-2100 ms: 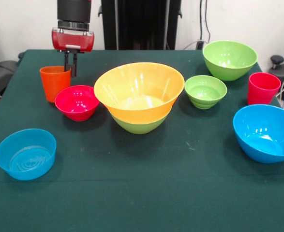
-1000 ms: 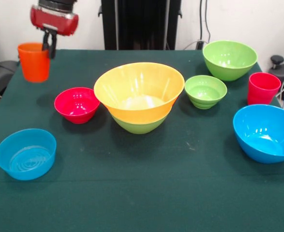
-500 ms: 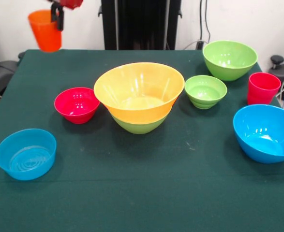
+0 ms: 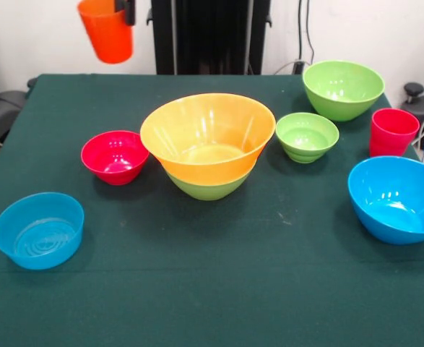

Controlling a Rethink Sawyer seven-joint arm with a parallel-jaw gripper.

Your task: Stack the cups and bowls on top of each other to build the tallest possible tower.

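My gripper (image 4: pixel 128 12) shows only as black fingertips at the top edge, shut on the rim of the orange cup (image 4: pixel 107 31), which hangs tilted high above the table's far left. The very wide orange bowl (image 4: pixel 208 136) sits nested in a big green bowl (image 4: pixel 208 187) at the centre. The small red bowl (image 4: pixel 115 155) stands to its left, the small blue bowl (image 4: pixel 39 230) at front left. The small green bowl (image 4: pixel 307 136), a big green bowl (image 4: pixel 342 89), the red cup (image 4: pixel 393 132) and the big blue bowl (image 4: pixel 398 199) stand on the right. The yellow cup is out of view.
The table (image 4: pixel 219 289) has a dark green cloth. The robot's black pedestal (image 4: pixel 210 36) stands behind the far edge. Cables and a black object (image 4: pixel 414 91) lie beyond the right edge.
The gripper lifted the orange cup off the table beside the red bowl, rose with it, and now carries it rightward near the top edge. The bowls have not moved.
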